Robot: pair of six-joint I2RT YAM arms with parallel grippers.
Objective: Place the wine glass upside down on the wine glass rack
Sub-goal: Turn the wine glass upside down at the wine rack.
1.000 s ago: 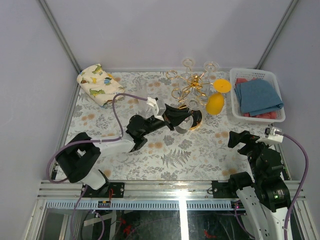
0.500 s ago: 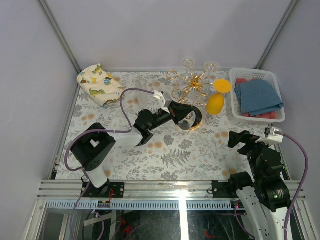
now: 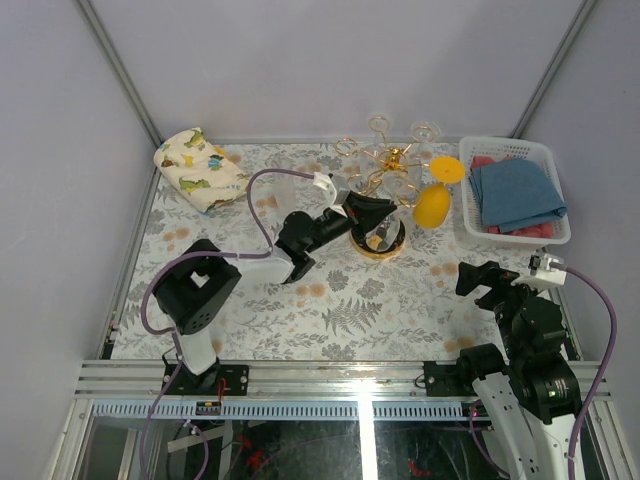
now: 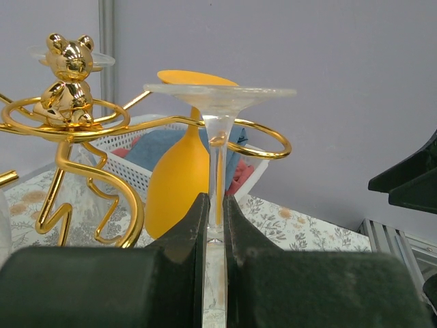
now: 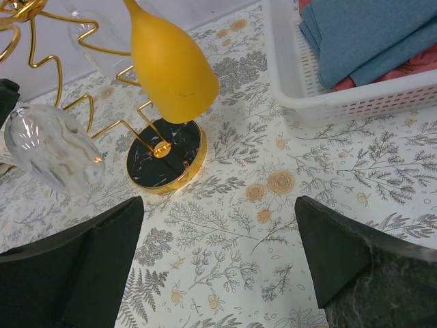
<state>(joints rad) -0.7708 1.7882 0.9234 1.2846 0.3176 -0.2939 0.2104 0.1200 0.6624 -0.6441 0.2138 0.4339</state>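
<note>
Left wrist view: I'm seeing the left claw [image 4: 213,208] clamping the stem of the clear wine glass [image 4: 217,137]. The glass is standing inverted, foot uppermost, just above a ring-ended arm of the wine glass rack [image 4: 67,102]; contact unclear. The right claw [image 5: 218,205] is hanging wide apart and empty near the rack's base.

- This is looking like a robotics lab cell.
- Plain grey walls [image 3: 300,60] are boxing in a floral-patterned tabletop [image 3: 340,310].
- A silver aluminium rail [image 3: 330,372] is edging it.
</note>
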